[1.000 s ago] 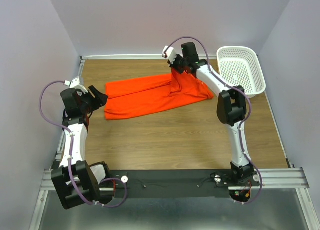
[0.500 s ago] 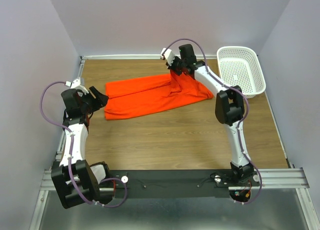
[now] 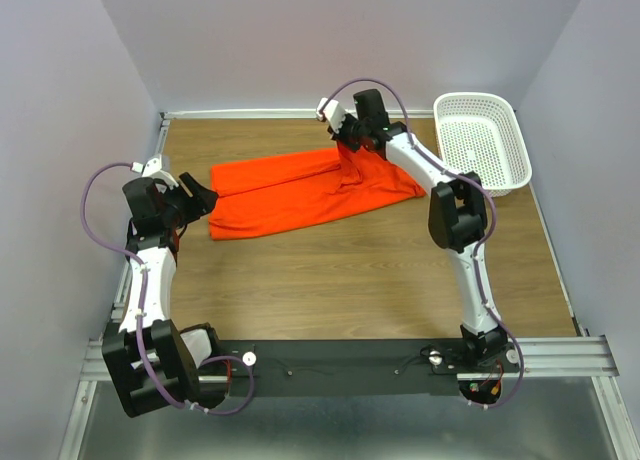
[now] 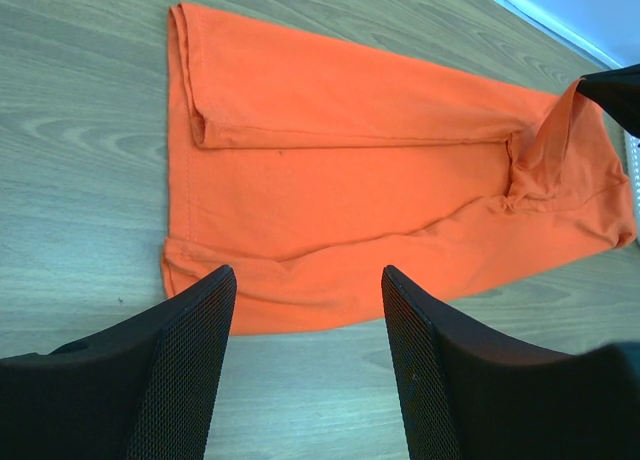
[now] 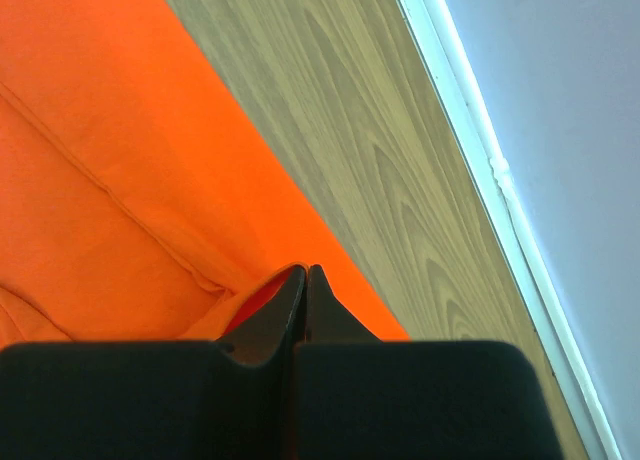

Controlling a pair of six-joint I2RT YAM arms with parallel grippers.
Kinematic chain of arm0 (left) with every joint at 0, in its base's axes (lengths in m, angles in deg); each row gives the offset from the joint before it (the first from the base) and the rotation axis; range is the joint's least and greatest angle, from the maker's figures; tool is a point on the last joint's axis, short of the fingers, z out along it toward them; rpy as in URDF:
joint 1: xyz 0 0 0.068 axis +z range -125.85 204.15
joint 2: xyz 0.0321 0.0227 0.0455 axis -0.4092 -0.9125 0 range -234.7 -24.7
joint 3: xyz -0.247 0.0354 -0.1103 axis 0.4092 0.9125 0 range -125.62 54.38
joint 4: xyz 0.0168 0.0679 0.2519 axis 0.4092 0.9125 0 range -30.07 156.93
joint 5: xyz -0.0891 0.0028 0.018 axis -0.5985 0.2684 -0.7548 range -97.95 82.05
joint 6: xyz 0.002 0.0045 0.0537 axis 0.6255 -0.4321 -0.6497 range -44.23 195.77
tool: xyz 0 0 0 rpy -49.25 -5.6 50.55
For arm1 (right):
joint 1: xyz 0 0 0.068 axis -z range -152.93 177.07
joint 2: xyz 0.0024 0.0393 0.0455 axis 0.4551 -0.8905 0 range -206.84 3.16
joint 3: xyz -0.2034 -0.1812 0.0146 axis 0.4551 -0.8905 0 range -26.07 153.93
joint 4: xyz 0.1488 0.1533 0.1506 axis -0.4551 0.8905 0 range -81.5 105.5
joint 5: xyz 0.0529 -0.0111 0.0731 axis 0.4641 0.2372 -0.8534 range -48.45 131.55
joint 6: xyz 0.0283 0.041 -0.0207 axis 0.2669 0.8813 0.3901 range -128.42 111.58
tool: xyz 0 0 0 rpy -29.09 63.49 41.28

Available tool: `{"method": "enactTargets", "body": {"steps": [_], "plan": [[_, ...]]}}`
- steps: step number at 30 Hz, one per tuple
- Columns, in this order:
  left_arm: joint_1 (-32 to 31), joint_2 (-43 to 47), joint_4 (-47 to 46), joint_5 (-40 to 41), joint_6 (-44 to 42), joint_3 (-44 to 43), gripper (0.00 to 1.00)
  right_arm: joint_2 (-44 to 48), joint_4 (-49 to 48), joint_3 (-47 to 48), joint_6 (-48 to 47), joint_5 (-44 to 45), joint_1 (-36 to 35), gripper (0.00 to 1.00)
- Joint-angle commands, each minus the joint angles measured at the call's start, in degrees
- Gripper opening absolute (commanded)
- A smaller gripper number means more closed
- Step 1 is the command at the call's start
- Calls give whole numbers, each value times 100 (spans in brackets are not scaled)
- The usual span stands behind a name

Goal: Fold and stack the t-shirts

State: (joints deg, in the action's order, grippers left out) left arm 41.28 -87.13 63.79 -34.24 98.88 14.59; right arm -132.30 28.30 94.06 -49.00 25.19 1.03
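Partway: the orange t-shirt (image 3: 280, 195) lies folded lengthwise near the far edge of the worktop (image 3: 350, 270); the right tool (image 5: 306, 275) pinches its right-hand end, likely for a crosswise fold; the left tool (image 4: 308, 280) hangs open, empty

— What do the arms look like?
— The left arm (image 3: 143, 275) and the right arm (image 3: 475, 280) both have white links and bulky black joints. A thin purple cable (image 3: 85, 205) loops off each wrist.
— And the fingers?
— Black. The left gripper (image 4: 308, 275) has fingers (image 4: 190, 360) with a fine mesh texture; the right gripper (image 5: 305, 272) looks smooth.
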Motion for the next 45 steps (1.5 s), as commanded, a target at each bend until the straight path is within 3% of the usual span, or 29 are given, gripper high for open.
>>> {"method": "enactTargets", "body": {"steps": [1, 19, 21, 22, 23, 25, 26, 29, 32, 38, 40, 45], "plan": [[-25, -6, -87, -140, -88, 59, 68, -165, -2, 221, -73, 1, -120, 5], [-34, 3, -87, -158, -88, 68, 68, -253, 7, 247, -117, 151, -208, 8], [-42, 3, -87, -149, -97, 68, 68, -331, 7, 352, -47, 317, -208, 19], [-34, 21, -87, -149, -88, 68, 68, -393, -2, 448, 110, 422, -208, 31], [-42, 12, -87, -149, -96, 68, 68, -489, -10, 728, 233, 797, -217, 56], [-42, 21, -87, -149, -97, 59, 68, -735, -2, 1072, 671, 1438, -200, 89], [-43, 21, -96, -149, -88, 68, 68, -754, -2, 1169, 778, 1564, -199, 91], [-34, 47, -87, -167, -97, 59, 68, -439, -2, 1136, 1376, 1452, -50, 92], [-34, 100, -87, -202, -105, 50, 68, 262, 7, 469, 2026, 875, 178, 91], [-42, 302, -166, -325, -53, 94, 68, 1293, 60, -1904, 3458, -770, 477, 80], [-43, 381, -184, -351, -35, 112, 68, 1338, 60, -2195, 4037, -790, 477, 71], [-34, 407, -201, -395, -35, 129, 68, 1111, 51, -2074, 4943, -684, 486, 67]]}}
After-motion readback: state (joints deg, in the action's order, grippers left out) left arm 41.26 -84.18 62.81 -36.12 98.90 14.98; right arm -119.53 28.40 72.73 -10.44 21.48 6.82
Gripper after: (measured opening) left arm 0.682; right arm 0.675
